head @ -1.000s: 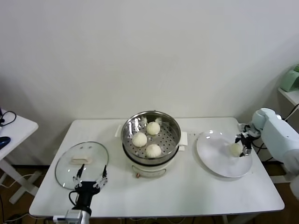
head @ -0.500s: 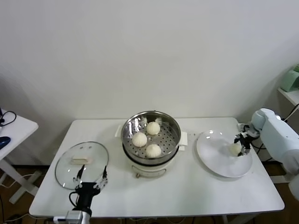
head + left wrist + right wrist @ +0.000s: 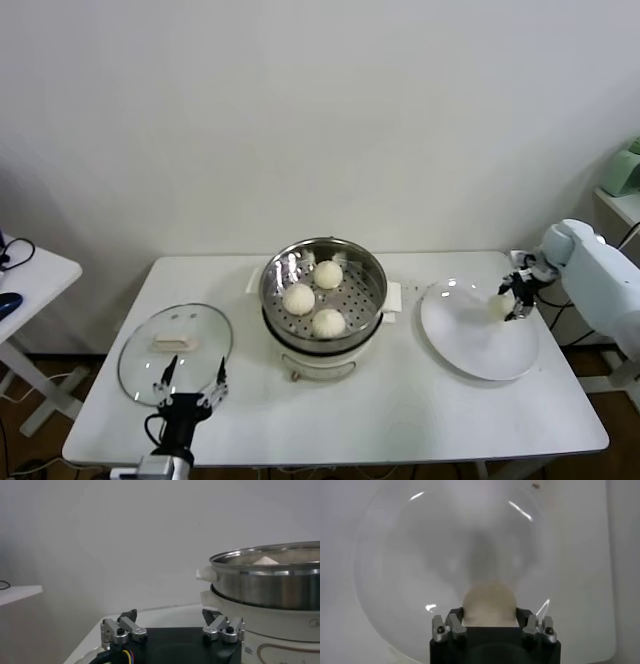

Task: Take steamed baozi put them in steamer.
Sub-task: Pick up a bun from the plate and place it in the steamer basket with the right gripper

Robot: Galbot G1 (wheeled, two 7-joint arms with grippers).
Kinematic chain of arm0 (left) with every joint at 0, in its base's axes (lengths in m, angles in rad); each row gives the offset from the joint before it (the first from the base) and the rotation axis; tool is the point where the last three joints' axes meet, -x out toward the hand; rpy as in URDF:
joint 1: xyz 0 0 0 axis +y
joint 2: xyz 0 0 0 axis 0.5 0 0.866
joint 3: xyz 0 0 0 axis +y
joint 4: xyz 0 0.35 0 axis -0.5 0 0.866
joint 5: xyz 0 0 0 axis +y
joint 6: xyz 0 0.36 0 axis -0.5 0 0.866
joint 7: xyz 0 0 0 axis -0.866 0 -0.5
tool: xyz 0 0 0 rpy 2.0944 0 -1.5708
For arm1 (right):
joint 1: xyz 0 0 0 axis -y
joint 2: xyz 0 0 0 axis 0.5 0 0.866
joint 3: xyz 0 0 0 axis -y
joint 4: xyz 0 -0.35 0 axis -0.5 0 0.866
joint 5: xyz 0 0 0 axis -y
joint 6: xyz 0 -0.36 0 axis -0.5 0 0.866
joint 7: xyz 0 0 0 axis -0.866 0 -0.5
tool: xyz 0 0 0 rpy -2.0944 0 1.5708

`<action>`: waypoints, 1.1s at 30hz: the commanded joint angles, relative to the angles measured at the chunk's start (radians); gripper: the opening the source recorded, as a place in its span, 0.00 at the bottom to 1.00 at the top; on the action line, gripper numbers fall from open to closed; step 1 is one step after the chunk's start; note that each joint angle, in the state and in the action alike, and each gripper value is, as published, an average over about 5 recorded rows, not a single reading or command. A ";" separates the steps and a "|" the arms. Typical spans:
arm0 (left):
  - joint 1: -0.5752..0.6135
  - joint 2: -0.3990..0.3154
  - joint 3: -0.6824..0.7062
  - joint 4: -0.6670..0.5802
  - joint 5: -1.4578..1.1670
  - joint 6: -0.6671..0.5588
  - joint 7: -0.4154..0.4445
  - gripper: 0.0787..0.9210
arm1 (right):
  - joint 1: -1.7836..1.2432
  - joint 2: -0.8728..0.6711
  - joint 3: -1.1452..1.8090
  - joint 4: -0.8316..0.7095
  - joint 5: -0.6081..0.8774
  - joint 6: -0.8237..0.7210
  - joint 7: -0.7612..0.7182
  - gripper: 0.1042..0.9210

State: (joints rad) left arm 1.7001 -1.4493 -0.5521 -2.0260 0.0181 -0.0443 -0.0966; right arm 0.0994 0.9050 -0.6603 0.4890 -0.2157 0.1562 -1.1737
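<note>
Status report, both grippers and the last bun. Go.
Right gripper shut on small cream-white dough bun, over flat white plate. Left gripper open, parked by round glass lid. Shiny steel steamer holds three buns, uncovered.

The steamer (image 3: 323,290) is polished, mirror-bright steel with a perforated tray, on a matt white plastic base. The steamed baozi (image 3: 298,298) look smooth, matt dough. The plate (image 3: 470,340) is glossy white, the lid (image 3: 175,352) clear glass, the table (image 3: 400,410) smooth matt white.
</note>
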 commanded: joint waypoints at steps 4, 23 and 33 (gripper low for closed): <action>0.012 0.003 0.007 -0.018 0.000 0.001 0.010 0.88 | 0.445 -0.030 -0.650 0.267 0.812 -0.234 0.046 0.71; 0.042 0.009 0.037 -0.047 0.011 -0.013 0.026 0.88 | 0.774 0.182 -1.191 0.582 1.377 -0.380 0.127 0.70; 0.059 0.019 0.029 -0.054 0.009 -0.024 0.026 0.88 | 0.728 0.309 -1.217 0.585 1.405 -0.384 0.150 0.70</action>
State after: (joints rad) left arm 1.7528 -1.4382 -0.5202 -2.0750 0.0272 -0.0654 -0.0719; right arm 0.7908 1.0871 -1.7442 1.0044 1.0536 -0.1943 -1.0506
